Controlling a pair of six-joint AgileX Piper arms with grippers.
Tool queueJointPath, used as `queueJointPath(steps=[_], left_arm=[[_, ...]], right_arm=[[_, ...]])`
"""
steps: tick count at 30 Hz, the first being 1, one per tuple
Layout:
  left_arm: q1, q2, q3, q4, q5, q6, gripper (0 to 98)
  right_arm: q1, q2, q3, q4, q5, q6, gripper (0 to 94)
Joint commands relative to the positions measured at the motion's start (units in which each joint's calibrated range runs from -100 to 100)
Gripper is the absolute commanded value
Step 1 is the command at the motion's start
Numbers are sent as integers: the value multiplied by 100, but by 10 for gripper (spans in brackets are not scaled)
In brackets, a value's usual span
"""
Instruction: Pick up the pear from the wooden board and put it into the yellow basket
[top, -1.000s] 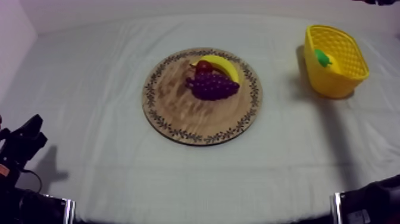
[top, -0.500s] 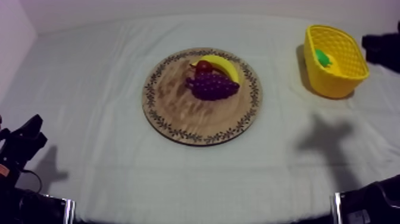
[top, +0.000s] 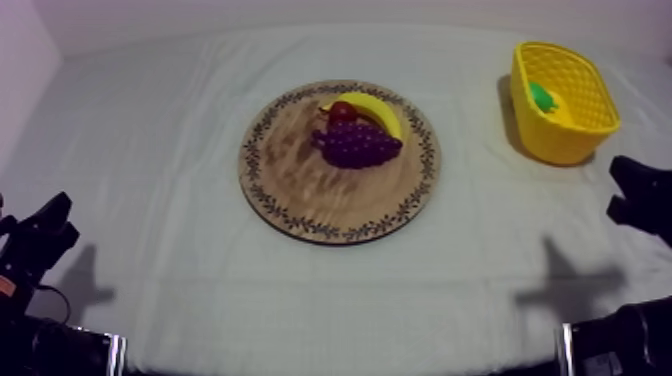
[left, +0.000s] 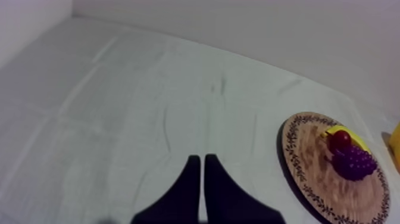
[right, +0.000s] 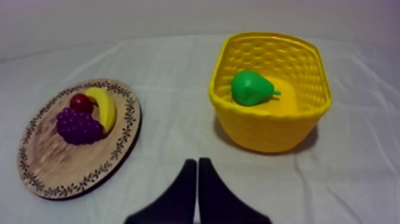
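Observation:
The green pear (right: 252, 87) lies inside the yellow basket (right: 268, 128), which stands at the table's far right (top: 563, 140); from above the pear (top: 541, 97) shows against the basket's left wall. My right gripper (right: 197, 162) is shut on nothing, its fingers together, hanging back from the basket over bare cloth; in the top view it (top: 638, 197) sits at the right edge, nearer than the basket. My left gripper (left: 199, 158) is shut and rests low at the left (top: 45, 232).
The round wooden board (top: 300, 185) lies mid-table, carrying a banana (top: 378, 108), purple grapes (top: 355, 145) and a small red fruit (top: 343, 111). Bare cloth lies between the board and the basket and along the front.
My right gripper has come from beside the basket at the far right edge back toward the near right, and its shadow on the cloth moved with it. The left arm has not moved.

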Motion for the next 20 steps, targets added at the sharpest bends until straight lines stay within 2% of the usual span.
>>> queueJointPath(steps=[1,3,7,9,11,13,17,20], left_arm=[[1,2,-2,-3,0,-1,1],[1,2,-2,-3,0,-1,1],[1,2,-2,-3,0,-4,1],[1,2,-2,-3,0,1,1],[1,2,-2,-3,0,0,1],[1,2,-2,-3,0,-2,1],[1,2,-2,-3,0,-3,1],[1,2,-2,-3,0,2,1]], right_arm=[[3,-590,366,48,20,-353,5],[11,-731,664,102,-3,-586,7],[20,-840,1016,515,43,-1611,5],[31,-858,1168,706,-101,-1824,4],[63,-866,1346,821,-578,-1524,4],[87,-870,1445,876,-892,-916,4],[105,-873,1518,920,-1041,274,4],[108,-874,1533,929,-1072,647,4]])
